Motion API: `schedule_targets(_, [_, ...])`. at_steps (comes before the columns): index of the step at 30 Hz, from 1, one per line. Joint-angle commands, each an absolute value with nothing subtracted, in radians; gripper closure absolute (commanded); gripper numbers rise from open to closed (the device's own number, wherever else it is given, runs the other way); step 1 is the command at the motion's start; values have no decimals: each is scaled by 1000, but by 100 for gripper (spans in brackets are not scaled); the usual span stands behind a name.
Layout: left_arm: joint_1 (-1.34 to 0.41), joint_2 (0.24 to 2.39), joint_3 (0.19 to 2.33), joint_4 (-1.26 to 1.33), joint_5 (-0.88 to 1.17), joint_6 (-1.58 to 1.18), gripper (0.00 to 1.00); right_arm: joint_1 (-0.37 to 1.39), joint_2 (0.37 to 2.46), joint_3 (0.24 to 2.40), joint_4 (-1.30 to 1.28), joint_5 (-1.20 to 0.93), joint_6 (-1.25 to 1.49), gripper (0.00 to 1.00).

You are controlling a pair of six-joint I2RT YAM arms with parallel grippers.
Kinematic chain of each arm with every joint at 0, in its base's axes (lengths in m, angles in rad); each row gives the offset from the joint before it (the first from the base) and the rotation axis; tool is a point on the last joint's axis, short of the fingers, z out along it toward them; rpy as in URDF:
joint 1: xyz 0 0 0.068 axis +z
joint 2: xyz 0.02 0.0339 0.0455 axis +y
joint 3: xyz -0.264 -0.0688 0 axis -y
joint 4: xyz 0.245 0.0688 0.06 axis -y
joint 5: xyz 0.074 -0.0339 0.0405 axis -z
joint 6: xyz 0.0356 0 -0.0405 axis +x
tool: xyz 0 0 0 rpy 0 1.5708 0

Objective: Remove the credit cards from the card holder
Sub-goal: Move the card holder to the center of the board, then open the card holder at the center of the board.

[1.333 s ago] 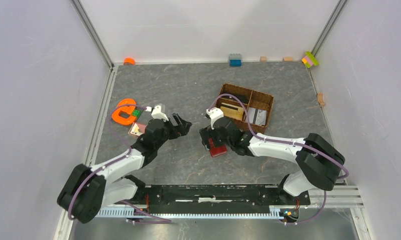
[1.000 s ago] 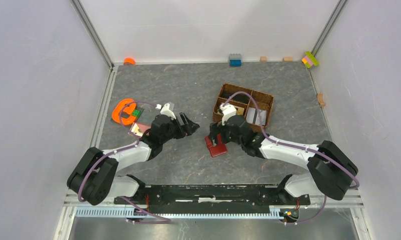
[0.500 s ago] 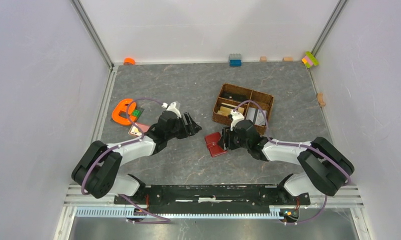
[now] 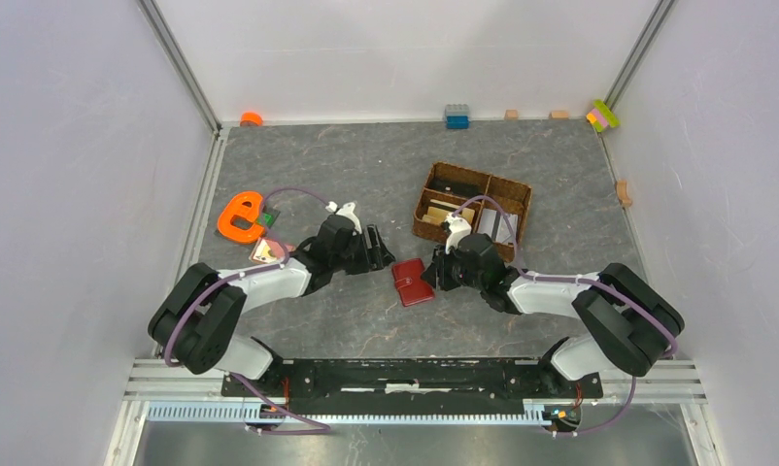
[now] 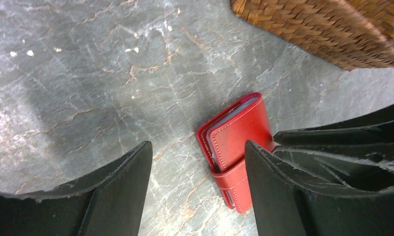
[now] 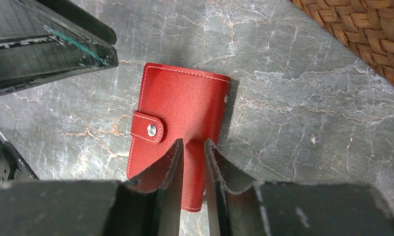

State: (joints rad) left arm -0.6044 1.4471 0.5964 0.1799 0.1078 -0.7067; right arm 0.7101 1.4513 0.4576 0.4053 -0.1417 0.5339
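The left arm (image 4: pixel 254 286) and right arm (image 4: pixel 551 288) reach low from the table's (image 4: pixel 347 165) near edge toward its middle, the left gripper (image 4: pixel 376 252) with jaws wide apart, the right gripper (image 4: pixel 432 273) with fingers (image 6: pixel 158 172) only a narrow slit apart.

Little to read at this moment: apart from the large orange letter "e" at the left of the table, no lettering, number or logo comes through in any of the three views. The card holder (image 6: pixel 178 108) shows a plain red grained face with pale stitching and a round metal snap, and no legible stamp on it. Whatever lies in the wicker basket (image 4: pixel 526 194) is too small from overhead to tell whether it carries any print.
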Motion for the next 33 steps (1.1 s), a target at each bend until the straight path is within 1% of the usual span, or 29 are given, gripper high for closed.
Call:
schedule_targets(1, [-614,1432,631,125,115,-658,25,706,1446,445,479,-146,529,80])
schedule_targets(5, [-630,1438,643,127,136,-646,25,706,1433,436,493,-138,518,91])
schedule_targets(7, [-630,1467,652,141,174,-650,25,706,1430,439,488,-134,503,91])
schedule_targets(9, [-632,1504,663,155,220,-663,25,706,1437,449,474,-130,498,89])
schedule_targets(10, [-632,1521,663,164,236,-670,25,705,1441,453,468,-128,498,82])
schedule_targets(13, [-632,1549,666,179,255,-680,33,706,1449,457,462,-117,502,51])
schedule_targets(14, [-632,1554,665,182,256,-680,34,705,1451,456,462,-116,505,44])
schedule_targets(15, [-632,1561,665,185,256,-682,35,706,1458,457,465,-121,505,40])
schedule_targets(18, [-632,1605,674,195,266,-692,36,706,1493,469,461,-135,512,38])
schedule_targets(20, [-632,1644,682,217,298,-704,37,706,1521,478,467,-164,520,42])
schedule_targets(21, [-632,1659,682,245,321,-713,39,706,1531,479,477,-182,524,44])
schedule_targets(23, [-632,1692,680,297,369,-736,47,707,1543,480,491,-202,527,50])
schedule_targets(24, [-632,1703,680,315,382,-744,53,707,1545,480,495,-208,527,53])
schedule_targets(26, [-631,1714,690,321,407,-735,70,707,1543,479,501,-217,526,59])
schedule_targets(27, [-631,1713,690,326,416,-731,83,707,1539,477,506,-219,526,62])
schedule_targets(28, [-630,1705,689,331,423,-728,93,707,1534,474,507,-219,527,63])
schedule_targets(29, [-630,1695,687,334,423,-725,98,707,1529,473,508,-218,528,63])
schedule_targets(30, [-628,1677,682,336,417,-720,98,707,1523,471,508,-214,528,60])
schedule_targets(31, [-626,1654,672,339,408,-713,98,707,1517,470,508,-212,528,56])
schedule_targets(33, [-625,1601,648,351,377,-700,98,707,1497,470,497,-197,519,44])
